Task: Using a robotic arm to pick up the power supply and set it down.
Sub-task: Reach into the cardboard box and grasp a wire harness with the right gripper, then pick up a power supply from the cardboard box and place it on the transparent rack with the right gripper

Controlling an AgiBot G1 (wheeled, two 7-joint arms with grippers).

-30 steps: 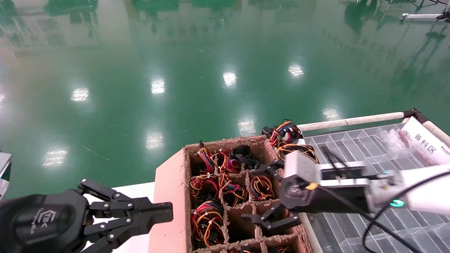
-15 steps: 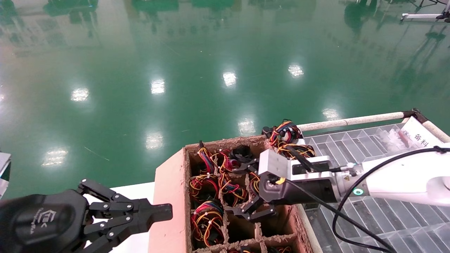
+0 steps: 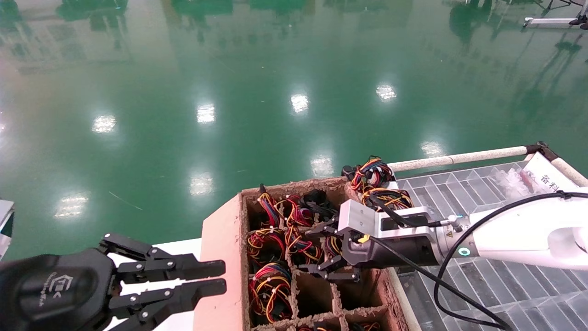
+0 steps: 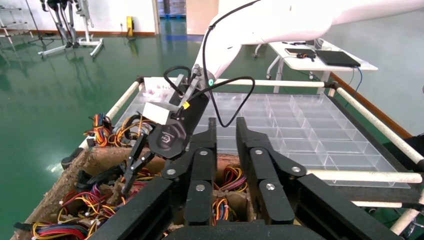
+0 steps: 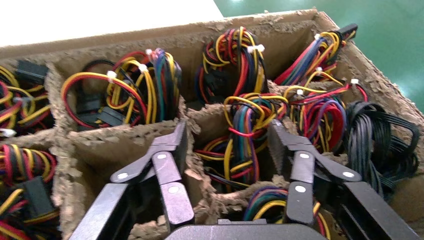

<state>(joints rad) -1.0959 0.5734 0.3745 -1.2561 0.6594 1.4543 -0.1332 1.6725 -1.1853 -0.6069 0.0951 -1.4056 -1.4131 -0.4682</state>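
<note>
The power supply shows only as a tied bundle of red, yellow, blue and black wires [image 5: 240, 135] in a cell of the cardboard box [image 3: 220, 257]; its metal body is hidden. My right gripper [image 3: 312, 250], on the white arm with the green ring light, reaches low into the box. It is open, with one finger on each side of that bundle [image 5: 227, 132], and the left-hand finger [image 5: 172, 150] lies against the torn cell wall. My left gripper [image 3: 223, 274] hangs idle beside the box's left wall, open by a narrow gap [image 4: 226, 125] and holding nothing.
Several neighbouring cells hold similar wire bundles [image 3: 271, 285]; two cells near the gripper look bare [image 3: 314, 299]. A clear compartment tray [image 3: 482, 294] lies right of the box, with loose bundles [image 3: 372, 172] at its far corner. A white padded rail [image 3: 459, 158] borders the tray.
The right gripper has moved left and down into the box, coming to straddle a wire bundle. The left gripper's fingers have parted slightly.
</note>
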